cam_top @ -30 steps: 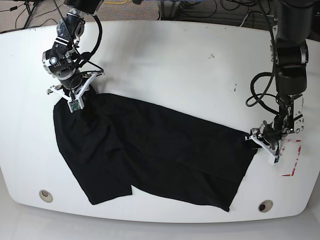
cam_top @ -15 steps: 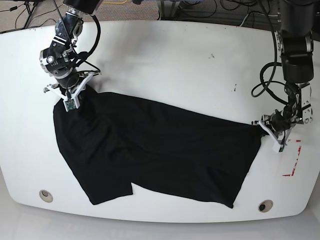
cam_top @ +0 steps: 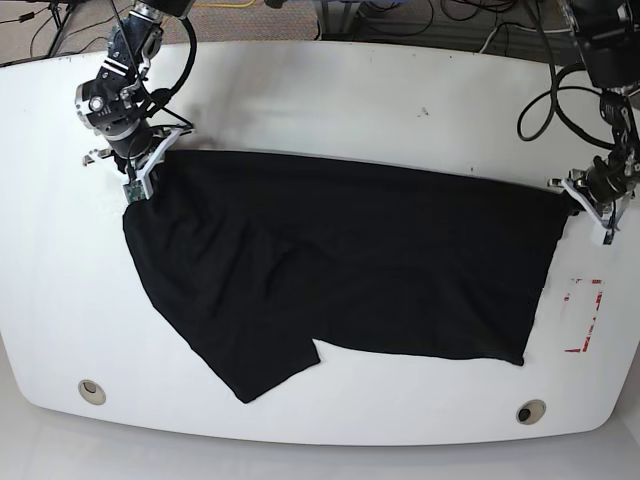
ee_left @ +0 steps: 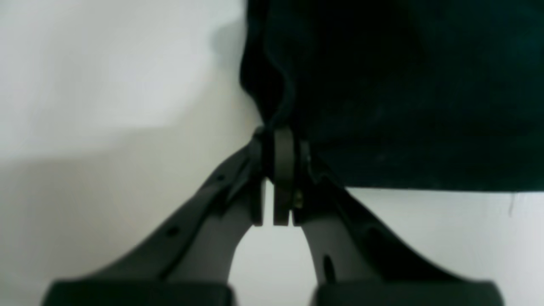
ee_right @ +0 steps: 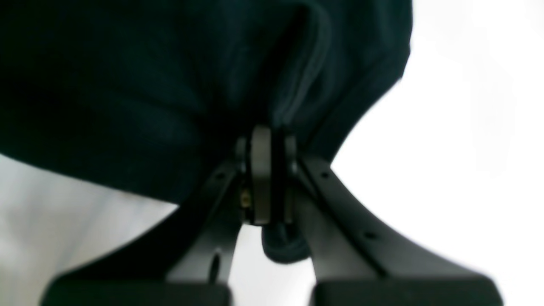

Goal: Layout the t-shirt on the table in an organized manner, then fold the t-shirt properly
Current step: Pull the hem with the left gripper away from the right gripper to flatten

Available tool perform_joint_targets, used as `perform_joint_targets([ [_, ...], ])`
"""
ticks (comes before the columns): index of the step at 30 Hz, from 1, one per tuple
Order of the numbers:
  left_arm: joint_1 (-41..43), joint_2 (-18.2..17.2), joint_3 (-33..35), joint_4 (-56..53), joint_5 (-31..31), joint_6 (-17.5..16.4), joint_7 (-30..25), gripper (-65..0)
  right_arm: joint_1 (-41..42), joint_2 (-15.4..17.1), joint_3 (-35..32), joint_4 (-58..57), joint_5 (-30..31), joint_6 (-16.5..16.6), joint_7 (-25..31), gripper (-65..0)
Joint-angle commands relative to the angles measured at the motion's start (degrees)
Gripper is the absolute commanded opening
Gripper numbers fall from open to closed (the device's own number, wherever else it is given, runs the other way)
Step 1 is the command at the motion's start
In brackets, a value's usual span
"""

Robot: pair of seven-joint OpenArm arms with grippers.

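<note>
Grippers, two: left gripper (cam_top: pixel 590 196) and right gripper (cam_top: pixel 140 166) each clamp one t-shirt (cam_top: pixel 350 260) corner over the white table (cam_top: pixel 330 100) with two grommets (cam_top: pixel 92 391).

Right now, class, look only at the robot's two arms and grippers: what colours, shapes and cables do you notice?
Both arms are black with exposed black cables looping beside them. The right gripper and left gripper have white brackets at the wrist. In the wrist views, each has dark grey, curved fingers converging to flat pads.
</note>
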Motion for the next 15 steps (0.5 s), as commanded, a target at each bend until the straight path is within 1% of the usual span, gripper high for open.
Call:
perform_joint_targets([
  [1,2.5,-1.3,-2.1,5.2,-0.1,0.3,0.1,-64.0,0.0,0.8,0.2,1.1,-0.3,-0.6,0.9,-65.0],
  [3,5.1,-1.2,-3.9,8.3,-0.1,0.2,1.5,-63.9,-0.8,0.8,0.2,1.1,-0.2,-0.6,0.9,-65.0],
  [8,8.6,-1.1,-6.2,13.2,-0.1,-0.3,3.8,-63.7,-2.0,0.8,0.2,1.1,-0.2,-0.6,0.9,-65.0],
  [15,11.5,-1.0,-8.3,18.5,-0.1,-3.1,6.7,-63.7,-2.8,0.7,0.2,1.1,-0.1,-0.6,0.9,-65.0],
])
